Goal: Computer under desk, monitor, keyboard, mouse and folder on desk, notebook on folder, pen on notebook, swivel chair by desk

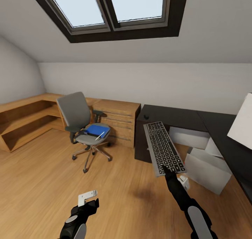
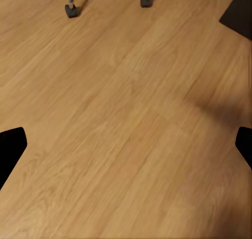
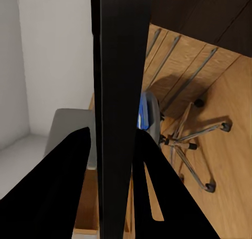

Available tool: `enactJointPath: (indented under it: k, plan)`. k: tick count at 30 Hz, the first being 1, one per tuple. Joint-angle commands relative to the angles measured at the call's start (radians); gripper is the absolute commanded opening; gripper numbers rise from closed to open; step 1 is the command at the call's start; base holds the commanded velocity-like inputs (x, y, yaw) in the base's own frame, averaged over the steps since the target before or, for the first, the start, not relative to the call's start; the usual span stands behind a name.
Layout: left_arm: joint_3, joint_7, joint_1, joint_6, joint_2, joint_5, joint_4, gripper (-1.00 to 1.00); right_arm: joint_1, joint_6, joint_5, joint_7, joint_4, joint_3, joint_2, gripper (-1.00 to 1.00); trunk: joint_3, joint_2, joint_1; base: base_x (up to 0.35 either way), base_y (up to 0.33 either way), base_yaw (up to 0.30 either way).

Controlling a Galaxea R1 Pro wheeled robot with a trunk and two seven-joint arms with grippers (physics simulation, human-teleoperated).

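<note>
My right gripper (image 1: 168, 170) is shut on the near end of the grey keyboard (image 1: 163, 147), holding it in the air in front of the black desk (image 1: 175, 117). In the right wrist view the keyboard (image 3: 118, 92) is a dark edge-on band between my fingers (image 3: 63, 186). A small mouse (image 1: 146, 117) lies on the desk. On the grey swivel chair (image 1: 75, 111) to the left lies the blue folder (image 1: 95, 129) with a pen (image 1: 100, 135) on it. A white monitor (image 1: 243, 121) stands at the right. The white computer (image 1: 206, 169) sits under the desk. My left gripper (image 1: 87, 198) hangs open over bare floor.
A wooden drawer unit (image 1: 117, 121) stands between the chair and desk, and a low wooden shelf (image 1: 24, 121) runs along the left wall. White boxes (image 1: 189, 136) sit under the desk. The chair's casters (image 2: 72, 9) show ahead of the left gripper (image 2: 126, 147).
</note>
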Motion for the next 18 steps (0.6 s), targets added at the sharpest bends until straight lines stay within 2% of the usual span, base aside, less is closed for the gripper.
enactJointPath:
  k: [1,7,10,15,18]
  plan:
    - [-0.001,0.007,-0.001,0.002,0.000,0.010,-0.001,1.00,-0.001,0.008,-0.009,0.003,0.000,-0.003,0.001,-1.00,-0.001,-0.001,0.000,0.105,0.000,-0.216]
    - [0.000,0.006,-0.001,0.002,0.000,0.010,-0.001,1.00,-0.001,0.008,-0.008,0.003,0.000,-0.003,0.001,-1.00,-0.003,-0.001,0.000,0.071,0.000,-0.238]
    - [0.000,0.007,-0.001,0.002,0.000,0.010,-0.001,1.00,-0.001,0.008,-0.008,0.003,0.000,-0.005,0.001,-1.00,-0.005,-0.001,0.000,0.284,0.000,-0.230]
    - [-0.001,0.007,-0.001,0.002,0.000,0.010,-0.001,1.00,-0.001,0.010,-0.009,0.004,0.000,-0.011,0.000,-1.00,-0.006,-0.001,0.000,0.313,0.000,-0.074]
    - [-0.002,0.008,-0.001,0.002,0.000,0.010,-0.001,1.00,-0.001,0.018,-0.010,0.003,0.001,-0.013,-0.016,-1.00,-0.006,-0.001,0.000,0.322,-0.006,-0.010]
